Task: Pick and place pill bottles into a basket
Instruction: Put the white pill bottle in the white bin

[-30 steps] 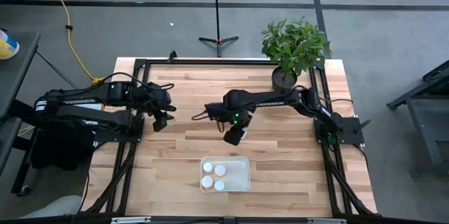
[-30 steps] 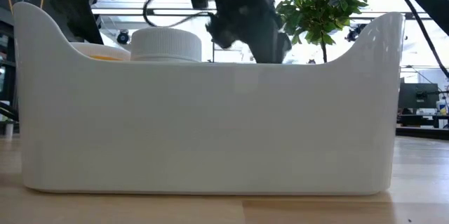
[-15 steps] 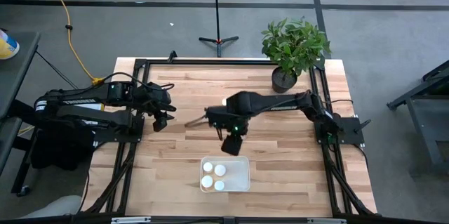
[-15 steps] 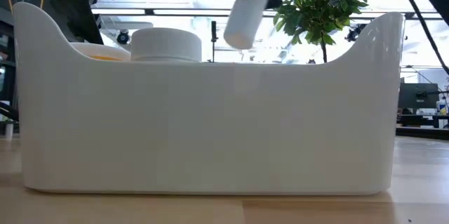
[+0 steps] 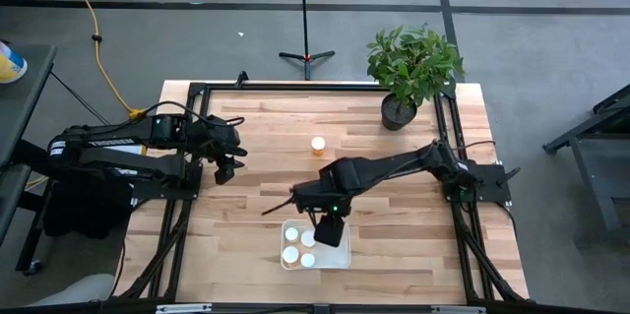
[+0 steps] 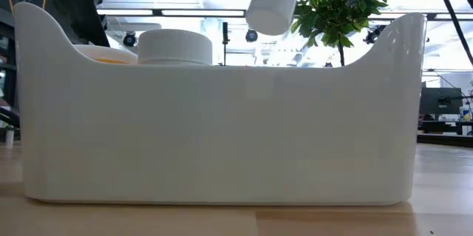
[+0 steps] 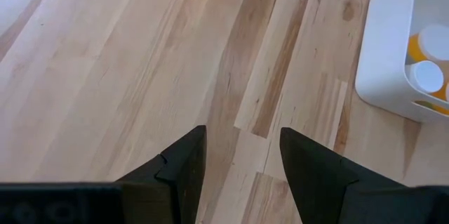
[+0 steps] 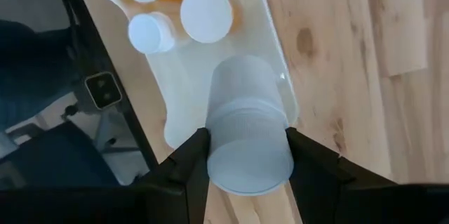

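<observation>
Wooden slats cover the table in the high view, a potted plant at its far corner and one orange bottle standing alone mid-table. Four white-capped bottles sit in the basket; the right gripper hovers over it. Low view: the basket wall hides most contents; a white bottle hangs above. Left wrist view: the left gripper is parted and empty. Right wrist view: fingers clamp that white bottle over the basket.

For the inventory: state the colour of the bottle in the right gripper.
White bottle, clearest in the right wrist view.
</observation>
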Tool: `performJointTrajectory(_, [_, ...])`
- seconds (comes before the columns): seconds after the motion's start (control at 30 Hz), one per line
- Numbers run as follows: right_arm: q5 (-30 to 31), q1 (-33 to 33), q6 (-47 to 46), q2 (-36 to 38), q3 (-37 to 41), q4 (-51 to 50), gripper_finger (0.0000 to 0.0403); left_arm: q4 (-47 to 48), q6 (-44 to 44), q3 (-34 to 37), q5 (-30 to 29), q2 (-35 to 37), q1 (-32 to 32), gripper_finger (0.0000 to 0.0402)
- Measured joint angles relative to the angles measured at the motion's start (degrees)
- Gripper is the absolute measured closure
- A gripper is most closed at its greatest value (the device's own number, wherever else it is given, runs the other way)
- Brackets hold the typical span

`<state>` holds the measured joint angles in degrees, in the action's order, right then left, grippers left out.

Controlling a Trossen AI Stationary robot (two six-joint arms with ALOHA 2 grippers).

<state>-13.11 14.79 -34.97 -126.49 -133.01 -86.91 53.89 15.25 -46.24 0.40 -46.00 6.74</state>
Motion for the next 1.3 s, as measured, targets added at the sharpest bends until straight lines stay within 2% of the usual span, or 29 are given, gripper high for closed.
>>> performJointTrajectory(0.67, [-0.8, 1.7, -2.3, -11.6, 0.0, 3.0, 0.0255, -0.1, 0.0, 0.0, 0.0, 0.0, 0.0, 0.0186])
performJointTrajectory(1.3, [-0.8, 2.0, -4.0, -13.0, 0.0, 6.6, 0.0255, 0.3, 0.0, 0.0, 0.0, 0.0, 0.0, 0.0186])
